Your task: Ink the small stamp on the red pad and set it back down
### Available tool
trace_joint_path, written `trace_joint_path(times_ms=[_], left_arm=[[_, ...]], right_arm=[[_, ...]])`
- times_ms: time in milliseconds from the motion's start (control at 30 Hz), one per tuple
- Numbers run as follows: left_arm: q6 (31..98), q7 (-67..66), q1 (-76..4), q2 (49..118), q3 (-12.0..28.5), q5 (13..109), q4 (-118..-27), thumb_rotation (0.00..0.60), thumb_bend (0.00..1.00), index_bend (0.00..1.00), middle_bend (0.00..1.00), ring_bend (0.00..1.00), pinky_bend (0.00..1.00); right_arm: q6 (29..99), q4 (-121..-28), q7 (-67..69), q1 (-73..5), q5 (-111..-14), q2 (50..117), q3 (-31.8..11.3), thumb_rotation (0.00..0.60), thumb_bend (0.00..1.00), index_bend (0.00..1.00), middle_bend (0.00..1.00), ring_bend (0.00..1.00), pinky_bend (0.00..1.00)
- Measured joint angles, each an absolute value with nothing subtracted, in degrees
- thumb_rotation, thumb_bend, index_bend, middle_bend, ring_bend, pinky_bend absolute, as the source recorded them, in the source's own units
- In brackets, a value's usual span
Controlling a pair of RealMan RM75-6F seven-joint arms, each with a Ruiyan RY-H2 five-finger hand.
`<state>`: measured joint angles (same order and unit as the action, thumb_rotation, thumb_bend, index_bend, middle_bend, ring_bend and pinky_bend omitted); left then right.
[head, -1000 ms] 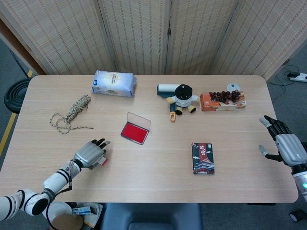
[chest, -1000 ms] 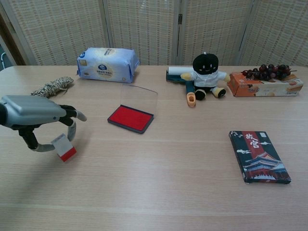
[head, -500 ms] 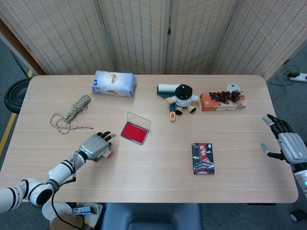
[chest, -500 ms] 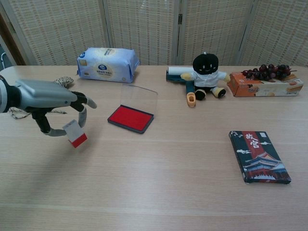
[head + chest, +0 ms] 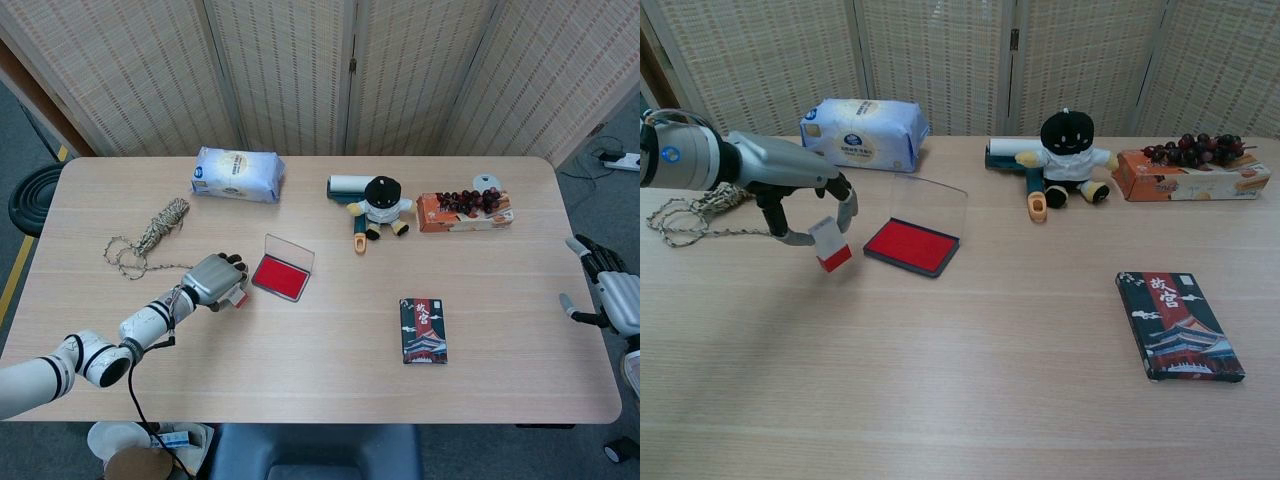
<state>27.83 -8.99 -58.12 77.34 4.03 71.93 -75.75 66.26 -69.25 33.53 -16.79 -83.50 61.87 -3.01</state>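
My left hand (image 5: 214,279) (image 5: 805,195) pinches the small stamp (image 5: 830,245) (image 5: 238,296), a white block with a red base, above the table. The stamp hangs just left of the red ink pad (image 5: 912,245) (image 5: 280,275), whose clear lid (image 5: 928,200) stands open at its far side. Stamp and pad are apart. My right hand (image 5: 612,294) is at the table's right edge in the head view, fingers spread and holding nothing.
A coil of twine (image 5: 150,235) lies behind the left arm. A white tissue pack (image 5: 238,174), a plush doll (image 5: 381,208) and a box with grapes (image 5: 464,210) line the back. A dark card box (image 5: 423,330) lies at front right.
My left hand has carried the stamp up and to the right, from the front left of the table to just beside the ink pad. The right hand has drifted further right.
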Motion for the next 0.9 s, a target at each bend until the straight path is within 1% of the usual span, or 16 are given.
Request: trace_joint_path(times_ms=[200,500,900], left_arm=[[26.95,-3.74,-59.17,78.64,4.24,76.11,-73.05,0.600,0.38,0.68,0.25,0.15,0.25],[24.11,3.49,-62.75,80.92,4.24,81.43,-67.69,0.600,0.38,0.68,0.27,0.17,0.25],[21.86,14.25,-67.49,84.72,3.09,86.89,-59.61,0.600,0.38,0.68,0.28,0.17,0.25]], right_arm=[[65.33,-68.44,34.05,-17.03,-83.32,62.22,-3.06,0.600,0.39,0.02,0.00,0.00,0.00],[64.05,-67.17,34.57,-17.27,-82.53,62.73,-3.42,0.600,0.39,0.02,0.00,0.00,0.00],[60.77,-62.57,38.84,-18.48,-82.80,64.34,-3.10,0.600,0.39,0.02,0.00,0.00,0.00]])
